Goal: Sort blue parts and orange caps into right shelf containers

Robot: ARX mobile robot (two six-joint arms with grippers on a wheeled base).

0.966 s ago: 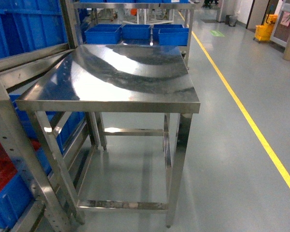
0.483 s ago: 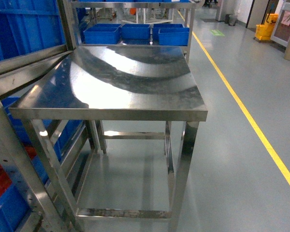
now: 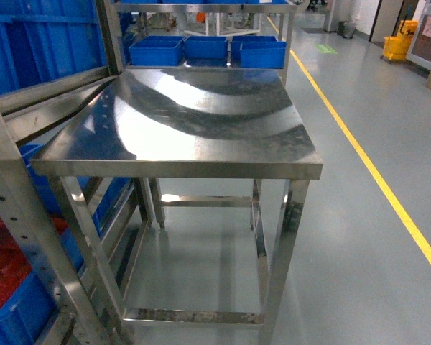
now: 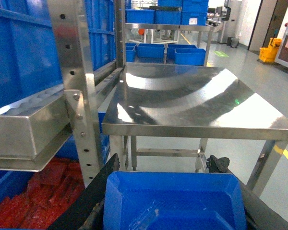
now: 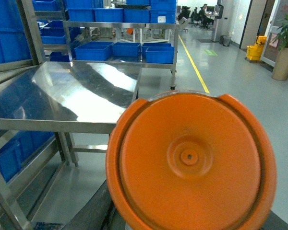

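A blue part, a shallow tray-shaped piece, fills the bottom of the left wrist view. My left gripper is shut on it, with a dark finger pressed along each side. In the right wrist view a round orange cap with a small centre hole faces the camera. My right gripper is shut on it, and the cap hides its fingertips. Large ribbed blue shelf containers stand on the rack at the left. Neither gripper shows in the head view.
A bare steel table stands straight ahead. The steel rack's post rises at the near left, above a blue crate of red parts. Low blue bins sit on a far rack. A yellow floor line runs on the right.
The head view has shifted. The table's front edge now sits a little further right, and the rack post at the left stands larger in view. No arm appears in any head frame.
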